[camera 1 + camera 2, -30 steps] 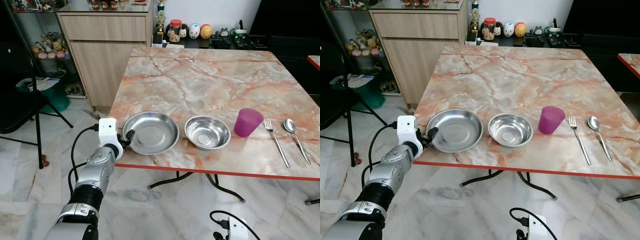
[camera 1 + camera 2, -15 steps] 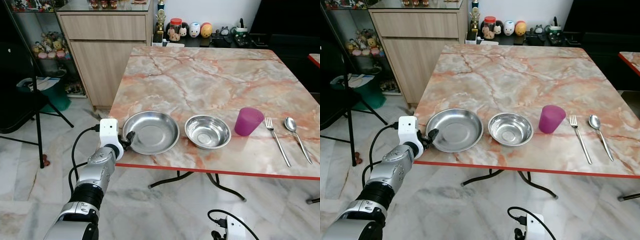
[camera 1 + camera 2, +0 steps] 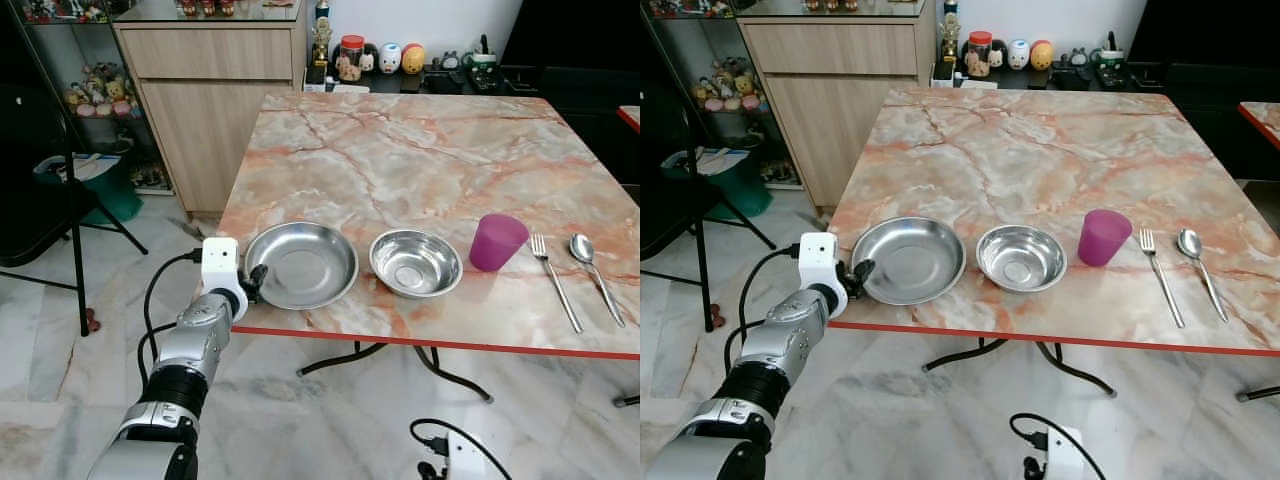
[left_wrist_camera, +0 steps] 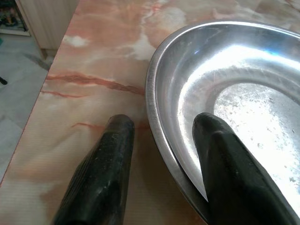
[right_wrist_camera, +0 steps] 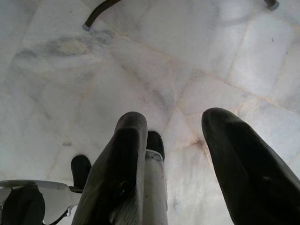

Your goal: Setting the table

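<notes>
A shallow steel plate lies near the front left edge of the marble table. To its right stand a steel bowl, a purple cup, a fork and a spoon in a row. My left gripper is at the plate's left rim. In the left wrist view the gripper is open and straddles the rim of the plate, one finger inside and one on the tabletop outside. My right gripper hangs open over the tiled floor.
A wooden cabinet stands left of the table's far end. Jars and figurines line the shelf behind the table. A black stand and a green bin are on the floor at the left. The table's red front edge runs just past the plate.
</notes>
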### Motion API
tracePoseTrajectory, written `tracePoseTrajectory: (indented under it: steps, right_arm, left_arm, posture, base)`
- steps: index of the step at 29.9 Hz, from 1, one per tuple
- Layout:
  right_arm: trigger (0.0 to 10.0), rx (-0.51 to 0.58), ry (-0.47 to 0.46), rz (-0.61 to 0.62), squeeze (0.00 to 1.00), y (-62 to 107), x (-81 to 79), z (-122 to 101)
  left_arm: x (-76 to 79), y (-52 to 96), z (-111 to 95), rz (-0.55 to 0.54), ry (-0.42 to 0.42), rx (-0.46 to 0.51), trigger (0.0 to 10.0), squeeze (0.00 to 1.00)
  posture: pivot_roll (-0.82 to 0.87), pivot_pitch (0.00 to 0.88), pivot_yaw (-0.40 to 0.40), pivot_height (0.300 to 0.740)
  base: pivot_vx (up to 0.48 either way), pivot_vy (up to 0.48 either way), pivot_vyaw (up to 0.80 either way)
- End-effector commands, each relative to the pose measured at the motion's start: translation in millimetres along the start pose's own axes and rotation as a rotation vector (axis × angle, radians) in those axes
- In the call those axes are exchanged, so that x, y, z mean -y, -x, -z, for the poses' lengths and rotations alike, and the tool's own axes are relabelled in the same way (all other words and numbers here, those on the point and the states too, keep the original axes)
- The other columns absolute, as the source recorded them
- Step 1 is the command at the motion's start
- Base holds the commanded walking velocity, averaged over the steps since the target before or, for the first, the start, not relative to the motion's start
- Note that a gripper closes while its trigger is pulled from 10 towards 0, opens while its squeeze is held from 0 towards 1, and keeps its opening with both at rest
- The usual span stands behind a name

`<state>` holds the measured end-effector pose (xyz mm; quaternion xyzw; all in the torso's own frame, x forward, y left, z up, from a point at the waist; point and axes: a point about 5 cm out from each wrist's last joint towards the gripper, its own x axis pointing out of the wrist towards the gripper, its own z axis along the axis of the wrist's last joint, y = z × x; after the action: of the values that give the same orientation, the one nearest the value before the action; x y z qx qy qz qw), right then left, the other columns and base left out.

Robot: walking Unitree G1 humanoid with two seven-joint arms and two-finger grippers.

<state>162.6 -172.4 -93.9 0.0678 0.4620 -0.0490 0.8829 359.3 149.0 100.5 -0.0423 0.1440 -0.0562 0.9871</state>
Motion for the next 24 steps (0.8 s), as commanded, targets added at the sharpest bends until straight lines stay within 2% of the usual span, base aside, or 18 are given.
tracePoseTrajectory:
  steps: [1,3,10,15,18,21,22,23,24]
  right_arm:
    - [10.0,-0.01,0.001,0.002,0.0,-0.4,-3.9,0.9]
    - [10.0,-0.01,0.001,0.001,0.0,-0.5,-4.6,0.9]
    - [10.0,-0.008,-0.004,0.017,0.0,0.5,9.3,-0.7]
    - [10.0,-0.007,-0.005,0.022,0.0,1.0,13.1,-0.9]
    - [10.0,-0.009,-0.003,0.018,0.0,0.7,9.5,-0.2]
    - [10.0,-0.01,-0.003,0.012,0.0,0.3,5.2,0.3]
    - [10.0,-0.011,-0.003,0.011,0.0,0.2,4.1,0.5]
    - [10.0,-0.011,-0.003,0.009,0.0,0.2,3.4,0.8]
    - [10.0,-0.012,-0.003,0.009,0.0,0.2,2.9,1.1]
  left_arm:
    - [0.2,-1.0,0.3,0.0,-0.017,-0.021,0.0,0.0]
    - [0.2,-1.1,0.3,0.001,-0.018,-0.021,0.0,0.0]
    - [-0.7,-1.3,-3.2,-0.001,-0.044,-0.016,0.0,0.0]
    - [0.5,-1.5,-9.9,0.009,-0.135,0.002,0.0,0.0]
    - [1.4,-1.7,-11.3,0.008,-0.229,-0.003,0.0,0.0]
    - [2.5,-1.7,-10.2,0.013,-0.237,-0.007,0.0,0.0]
    - [3.0,-1.7,-9.7,0.015,-0.233,-0.008,0.5,0.0]
    - [3.7,-1.6,-8.8,0.018,-0.247,-0.012,4.8,0.0]
    - [4.2,-1.5,-7.9,0.02,-0.256,-0.016,10.0,0.0]
  posture:
    - [0.05,0.0,-0.005,0.74]
    - [0.05,0.0,-0.005,0.74]
    - [0.05,0.0,-0.004,0.74]
    - [0.06,0.0,-0.006,0.74]
    - [0.06,0.0,-0.006,0.74]
    - [0.06,0.0,-0.005,0.74]
    - [0.06,0.0,-0.005,0.74]
    - [0.06,0.0,-0.005,0.74]
    - [0.06,0.0,-0.005,0.74]
  base:
    - [0.0,0.0,0.0]
    - [0.0,0.0,0.0]
    - [0.0,0.0,0.0]
    - [0.0,0.0,0.0]
    - [0.0,0.0,0.0]
    - [0.0,0.0,0.0]
    - [0.0,0.0,0.0]
    - [0.0,0.0,0.0]
    - [0.0,0.0,0.0]
